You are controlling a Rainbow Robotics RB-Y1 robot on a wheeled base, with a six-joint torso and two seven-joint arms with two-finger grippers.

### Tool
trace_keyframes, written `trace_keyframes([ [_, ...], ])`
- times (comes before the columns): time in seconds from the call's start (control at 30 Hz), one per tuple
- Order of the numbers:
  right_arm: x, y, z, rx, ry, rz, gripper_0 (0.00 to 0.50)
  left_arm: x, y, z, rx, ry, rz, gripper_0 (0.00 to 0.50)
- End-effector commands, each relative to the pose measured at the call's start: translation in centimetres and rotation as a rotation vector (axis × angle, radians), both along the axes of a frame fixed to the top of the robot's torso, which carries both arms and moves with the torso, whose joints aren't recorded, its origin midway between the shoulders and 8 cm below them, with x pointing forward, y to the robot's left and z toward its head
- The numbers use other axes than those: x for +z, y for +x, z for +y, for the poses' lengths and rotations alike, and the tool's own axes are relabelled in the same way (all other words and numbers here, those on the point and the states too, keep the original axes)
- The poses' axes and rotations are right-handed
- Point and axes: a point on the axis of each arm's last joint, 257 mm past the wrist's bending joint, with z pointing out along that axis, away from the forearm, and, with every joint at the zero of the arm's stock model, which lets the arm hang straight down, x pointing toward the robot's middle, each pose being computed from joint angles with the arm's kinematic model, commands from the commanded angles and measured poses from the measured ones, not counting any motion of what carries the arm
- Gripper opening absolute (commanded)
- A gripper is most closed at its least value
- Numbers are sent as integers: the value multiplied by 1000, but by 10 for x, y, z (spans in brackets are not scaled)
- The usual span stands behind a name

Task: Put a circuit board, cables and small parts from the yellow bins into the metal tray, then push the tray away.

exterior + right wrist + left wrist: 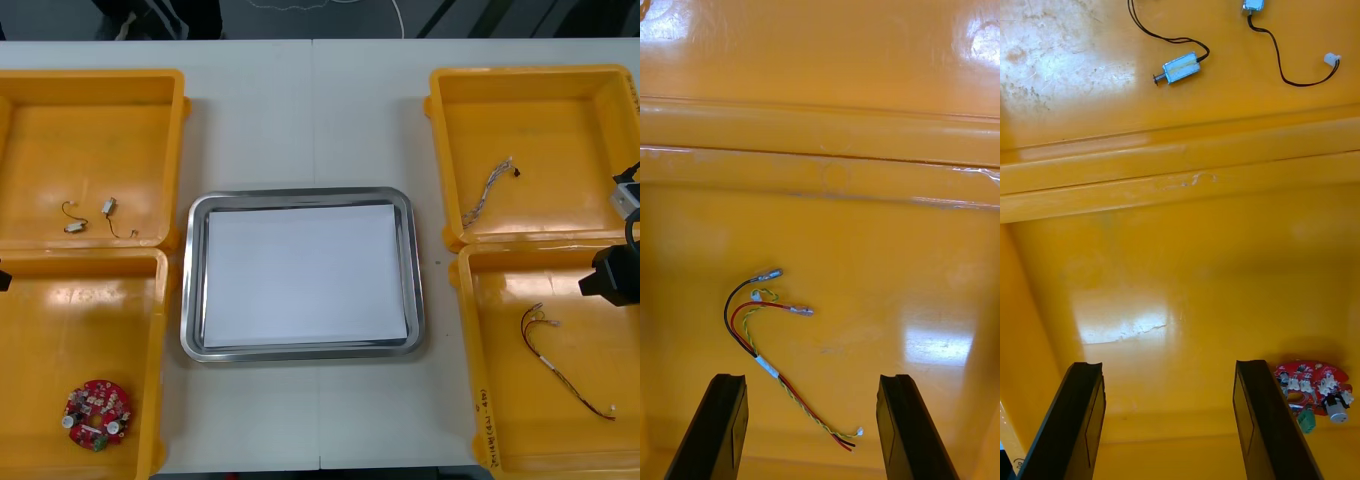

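Red-and-yellow cable [766,367] lies beneath the spread right claw [811,379].

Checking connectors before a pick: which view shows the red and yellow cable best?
The right wrist view: the red and yellow cable lies close, wires distinct, ahead of the right end effector's open fingers. The front view shows it small in the near right yellow bin; the left wrist view faces the left bins.

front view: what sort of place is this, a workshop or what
Probably an electronics assembly or kitting bench: yellow bins hold a round red circuit board, cables and small metal parts, flanking a metal tray. The left pincer and right pincer hang open over the near bins.
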Motion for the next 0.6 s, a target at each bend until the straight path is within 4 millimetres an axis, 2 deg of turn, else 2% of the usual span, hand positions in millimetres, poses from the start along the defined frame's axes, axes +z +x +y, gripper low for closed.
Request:
trace_keyframes([
  [0.03, 1, -6, -11, -26, -31, 18, 500, 5, -6, 8, 84, 8, -6, 500],
  [0.6, 1, -6, -11, -26, -31, 18, 500, 5, -6, 8, 84, 8, -6, 500],
])
